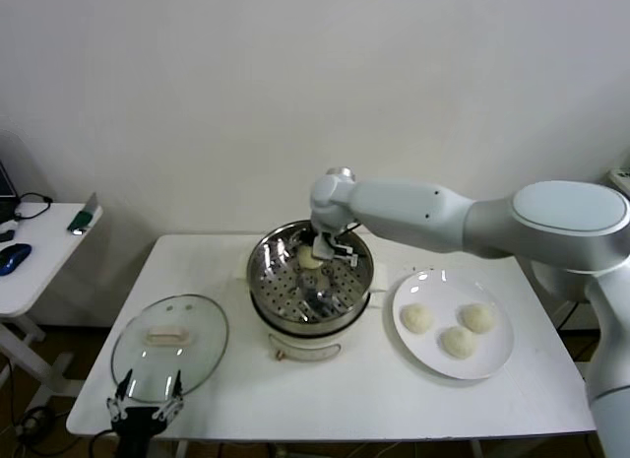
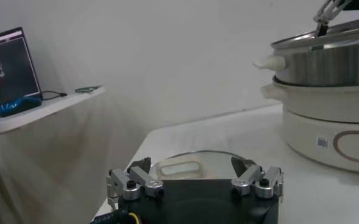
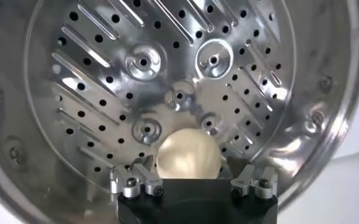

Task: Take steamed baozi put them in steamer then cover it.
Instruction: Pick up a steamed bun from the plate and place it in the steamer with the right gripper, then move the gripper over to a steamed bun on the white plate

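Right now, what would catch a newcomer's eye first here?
The right pincer hangs open inside the shiny steamer at the table's middle, a baozi on the tray between its fingers. Three more baozi wait on the white plate to its right; the glass cover lies to its left.

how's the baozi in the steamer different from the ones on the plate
The baozi in the steamer lies alone on the perforated metal tray, between the right end effector's open fingers. The three baozi on the plate rest on a flat white plate to the steamer's right, clustered, with no end effector near. All are round, smooth and cream-white.
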Motion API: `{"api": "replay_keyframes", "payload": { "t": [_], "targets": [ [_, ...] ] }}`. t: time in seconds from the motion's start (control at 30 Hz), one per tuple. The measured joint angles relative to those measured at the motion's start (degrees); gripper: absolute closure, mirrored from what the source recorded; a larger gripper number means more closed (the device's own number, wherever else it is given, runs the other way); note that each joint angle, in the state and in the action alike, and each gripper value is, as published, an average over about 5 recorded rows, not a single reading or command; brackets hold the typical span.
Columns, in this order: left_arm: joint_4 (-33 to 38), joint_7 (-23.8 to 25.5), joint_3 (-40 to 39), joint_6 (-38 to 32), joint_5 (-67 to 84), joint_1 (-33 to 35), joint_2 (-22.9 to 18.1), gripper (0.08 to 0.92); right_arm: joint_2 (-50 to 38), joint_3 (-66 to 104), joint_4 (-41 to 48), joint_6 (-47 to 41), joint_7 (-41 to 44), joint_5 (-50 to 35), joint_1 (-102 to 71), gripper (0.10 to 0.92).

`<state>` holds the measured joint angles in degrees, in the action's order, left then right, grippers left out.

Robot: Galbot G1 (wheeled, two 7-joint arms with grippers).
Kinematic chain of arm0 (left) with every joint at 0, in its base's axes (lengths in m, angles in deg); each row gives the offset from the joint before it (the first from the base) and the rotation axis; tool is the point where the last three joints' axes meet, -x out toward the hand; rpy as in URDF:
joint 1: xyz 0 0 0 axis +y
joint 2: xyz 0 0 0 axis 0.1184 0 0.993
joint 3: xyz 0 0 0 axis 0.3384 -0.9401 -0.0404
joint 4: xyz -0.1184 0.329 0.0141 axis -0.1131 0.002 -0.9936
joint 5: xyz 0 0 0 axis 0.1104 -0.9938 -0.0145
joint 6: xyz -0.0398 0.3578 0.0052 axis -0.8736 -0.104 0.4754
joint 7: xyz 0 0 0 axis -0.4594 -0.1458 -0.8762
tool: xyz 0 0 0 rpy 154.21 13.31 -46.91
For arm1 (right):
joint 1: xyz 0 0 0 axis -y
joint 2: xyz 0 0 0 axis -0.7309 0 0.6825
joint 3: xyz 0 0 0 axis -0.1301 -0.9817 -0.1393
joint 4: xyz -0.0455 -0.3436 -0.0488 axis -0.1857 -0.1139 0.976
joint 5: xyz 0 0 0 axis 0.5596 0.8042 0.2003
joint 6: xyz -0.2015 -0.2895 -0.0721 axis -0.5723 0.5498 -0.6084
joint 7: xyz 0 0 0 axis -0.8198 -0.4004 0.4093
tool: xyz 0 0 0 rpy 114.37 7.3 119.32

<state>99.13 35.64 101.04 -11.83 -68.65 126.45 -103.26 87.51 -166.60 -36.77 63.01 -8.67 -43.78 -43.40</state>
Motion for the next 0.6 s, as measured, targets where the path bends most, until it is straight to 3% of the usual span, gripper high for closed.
{"api": "replay_keyframes", "payload": {
  "t": [0.23, 0.6],
  "targets": [
    [0.6, 0.1, 0.0, 0.0, -0.1, 0.4, -0.1, 0.177, -5.5, -3.1, -4.2, -4.6, 5.0, -16.3, 8.2, 0.202],
    [0.7, 0.3, 0.0, 0.0, 0.1, -0.2, 0.1, 0.177, -22.3, -14.6, -13.1, -17.6, 7.9, -40.4, 19.3, 0.203]
  ]
}}
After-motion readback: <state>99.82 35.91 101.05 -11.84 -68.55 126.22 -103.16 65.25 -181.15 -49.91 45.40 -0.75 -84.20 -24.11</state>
